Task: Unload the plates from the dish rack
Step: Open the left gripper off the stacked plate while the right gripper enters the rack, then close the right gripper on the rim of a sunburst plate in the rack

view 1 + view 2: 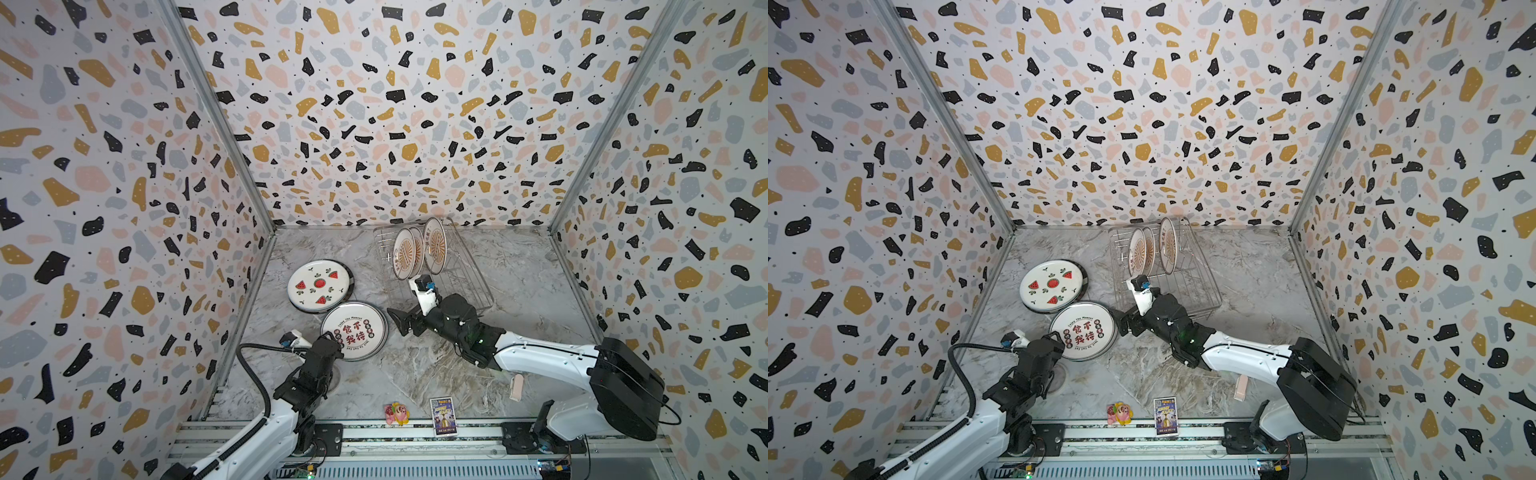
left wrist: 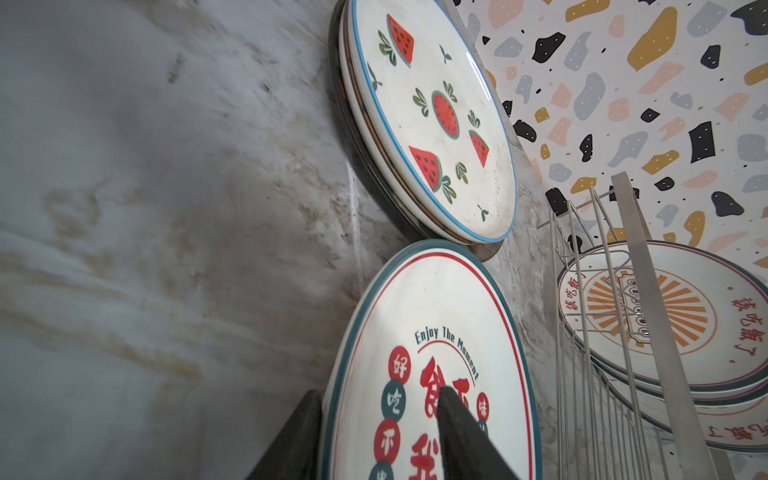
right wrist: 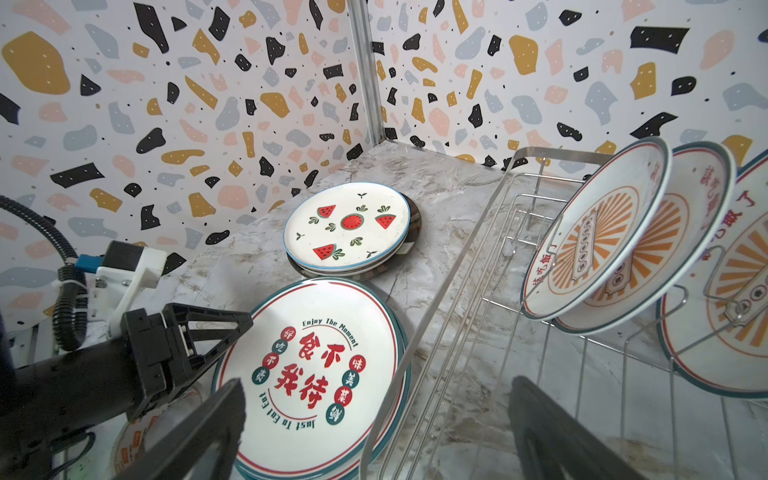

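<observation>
While three sunburst plates stand on edge in the rack, whose length runs front to back, their faces turned left, the watermelon plate and the red-lettered plate lie flat on the counter. The left fingers straddle the lettered rim, grip uncertain; the right fingers gape empty by the rack.

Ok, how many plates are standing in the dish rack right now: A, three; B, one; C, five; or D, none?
A: three orange sunburst plates stand on edge between the prongs of the dish rack.
</observation>
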